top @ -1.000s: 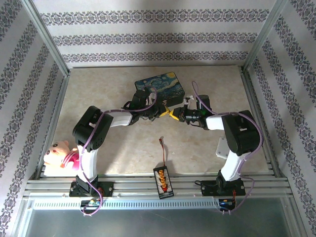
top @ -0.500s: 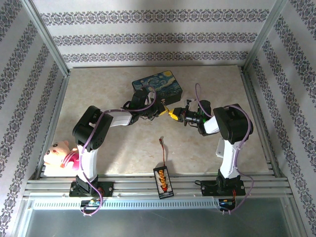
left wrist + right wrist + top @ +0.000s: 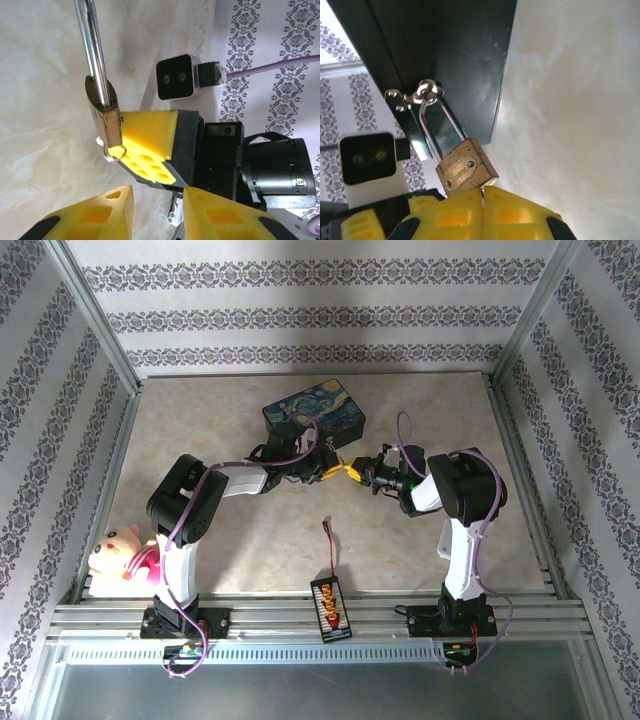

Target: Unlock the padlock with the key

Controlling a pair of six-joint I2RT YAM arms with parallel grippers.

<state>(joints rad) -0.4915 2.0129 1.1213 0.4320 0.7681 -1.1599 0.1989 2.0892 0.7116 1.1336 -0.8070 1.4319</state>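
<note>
Right gripper (image 3: pixel 482 197) — fingers clenched together, tips against the base of the padlock (image 3: pixel 466 170); any key between them is hidden. Left gripper (image 3: pixel 158 202) — fingers apart, grasping nothing, near the padlock. The shackle (image 3: pixel 440 127) hangs through the latch (image 3: pixel 426 92) of the painted box (image 3: pixel 315 410), near the table's (image 3: pixel 440 420) far edge.

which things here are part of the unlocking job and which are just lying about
Job: padlock, hung on the latch of the painted box; right hand, shut at the padlock's base; left hand, open nearby.
Lying about: plush toy; red-tipped wire lead; connector board.
</note>
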